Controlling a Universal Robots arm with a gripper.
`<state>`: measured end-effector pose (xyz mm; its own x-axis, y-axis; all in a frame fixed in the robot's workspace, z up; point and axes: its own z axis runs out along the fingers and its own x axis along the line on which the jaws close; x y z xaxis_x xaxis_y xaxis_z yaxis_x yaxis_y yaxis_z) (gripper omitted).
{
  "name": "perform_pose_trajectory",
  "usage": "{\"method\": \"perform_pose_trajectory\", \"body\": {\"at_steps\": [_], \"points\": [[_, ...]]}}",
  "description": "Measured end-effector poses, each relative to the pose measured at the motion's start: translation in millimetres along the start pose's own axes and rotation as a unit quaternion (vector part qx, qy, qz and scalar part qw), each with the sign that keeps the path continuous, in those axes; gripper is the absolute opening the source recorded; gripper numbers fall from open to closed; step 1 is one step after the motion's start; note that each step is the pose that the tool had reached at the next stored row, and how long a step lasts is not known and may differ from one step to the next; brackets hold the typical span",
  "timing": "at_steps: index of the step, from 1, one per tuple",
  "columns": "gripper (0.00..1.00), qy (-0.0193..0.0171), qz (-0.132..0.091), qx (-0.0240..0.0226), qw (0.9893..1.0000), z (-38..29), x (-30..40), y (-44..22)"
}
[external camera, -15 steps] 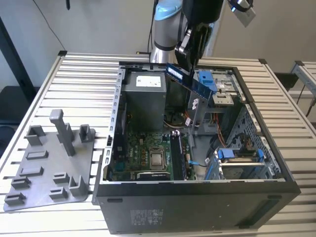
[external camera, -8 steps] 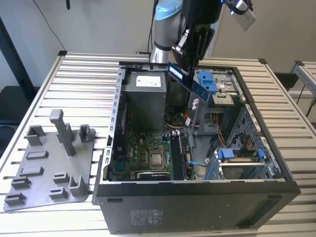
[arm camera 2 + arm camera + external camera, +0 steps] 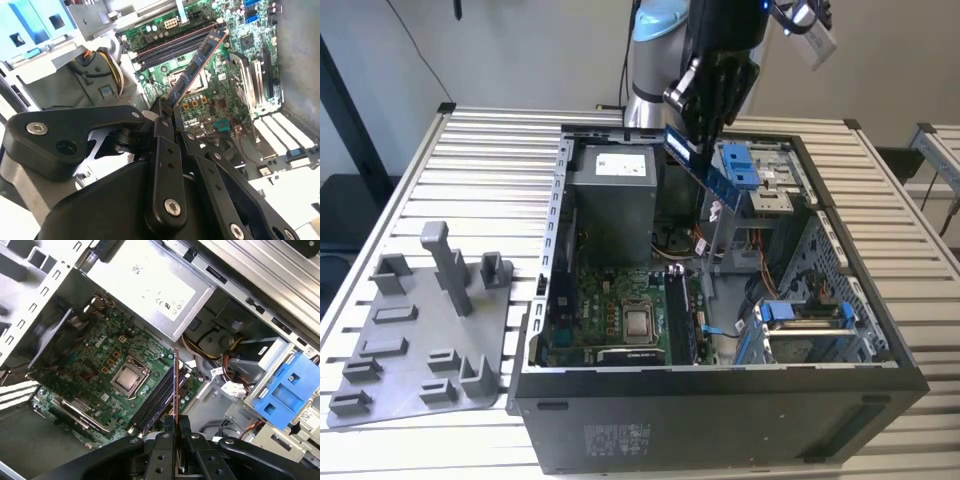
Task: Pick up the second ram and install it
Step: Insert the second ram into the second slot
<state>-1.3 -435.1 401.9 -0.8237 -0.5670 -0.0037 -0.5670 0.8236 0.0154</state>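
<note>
Closed narrow around the middle of the second ram [image 3: 197, 65], pinching its two flat faces between the black fingers [image 3: 164, 145] of the gripper [image 3: 167, 114]. Sticks out free from that grip as a dark board with a row of small black chips, slanted in the exterior view and up in the air over the open computer case [image 3: 720, 420], near the blue drive caddy [image 3: 740, 168]. Lines up edge-on in the first wrist view over the dark memory slots [image 3: 156, 401], above them and not seated. Beside those slots, on the green motherboard [image 3: 95, 362], the silver processor [image 3: 130, 379]; further back, the grey power supply [image 3: 145, 285]. Outside the case, on the slatted table [image 3: 490, 150] toward the exterior view's left, a grey parts holder [image 3: 420, 330] with upright posts
</note>
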Motion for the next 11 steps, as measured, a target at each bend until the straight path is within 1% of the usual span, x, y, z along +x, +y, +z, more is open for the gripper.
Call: {"method": "perform_pose_trajectory", "body": {"at_steps": [3, 5, 8, 11], "points": [[0.14, -0.0004, 0.026, 0.0001, 0.9997, 0.5, 0.0, 0.0], [0.14, -0.0007, 0.044, 0.0002, 0.9990, 0.9, 0.0, 0.0], [0.14, -0.0011, 0.070, 0.0002, 0.9975, 1.4, 0.0, 0.0], [0.14, -0.0015, 0.095, 0.0003, 0.9955, 1.9, 0.0, 0.0]]}}
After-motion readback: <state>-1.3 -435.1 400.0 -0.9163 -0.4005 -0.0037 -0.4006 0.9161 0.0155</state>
